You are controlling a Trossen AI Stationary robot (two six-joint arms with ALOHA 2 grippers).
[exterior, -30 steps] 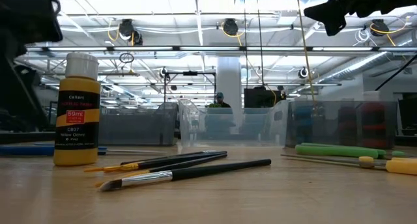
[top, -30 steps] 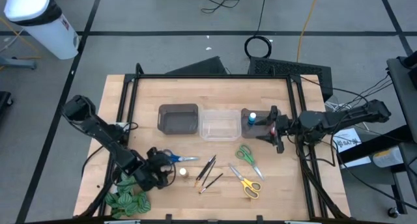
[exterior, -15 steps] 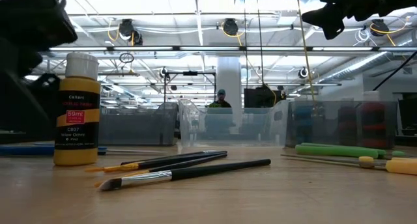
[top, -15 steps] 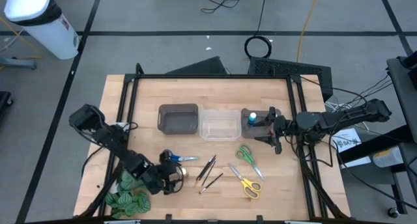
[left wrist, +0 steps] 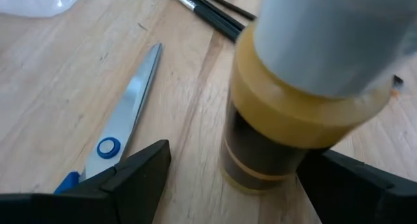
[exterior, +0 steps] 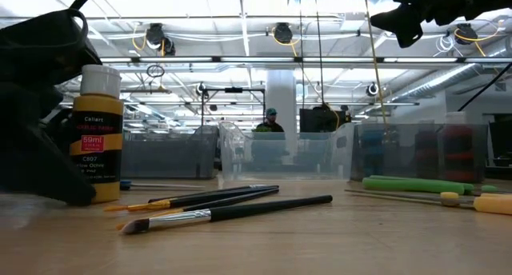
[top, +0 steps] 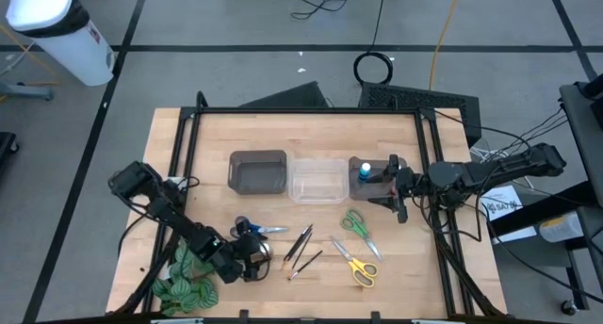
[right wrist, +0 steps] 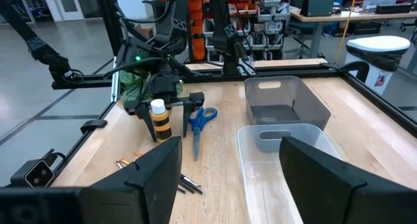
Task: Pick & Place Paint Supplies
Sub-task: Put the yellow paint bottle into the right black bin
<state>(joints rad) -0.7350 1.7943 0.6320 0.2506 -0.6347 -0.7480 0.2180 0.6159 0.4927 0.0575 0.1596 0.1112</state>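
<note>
Yellow-ochre paint bottle (left wrist: 293, 113) upright between the left gripper's (left wrist: 228, 185) open jaws; right gripper (top: 395, 186) open too.

Overhead, table-level and two wrist cameras, sharing the yellow bottle (exterior: 94, 135).

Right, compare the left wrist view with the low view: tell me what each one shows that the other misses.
Only the left wrist view shows the flat of the blue-handled scissors' blade beside the yellow paint bottle, which stands between the open left gripper's fingers. Only the low view shows the green scissors and the right gripper overhead. Both show the bottle and the paintbrushes.
</note>
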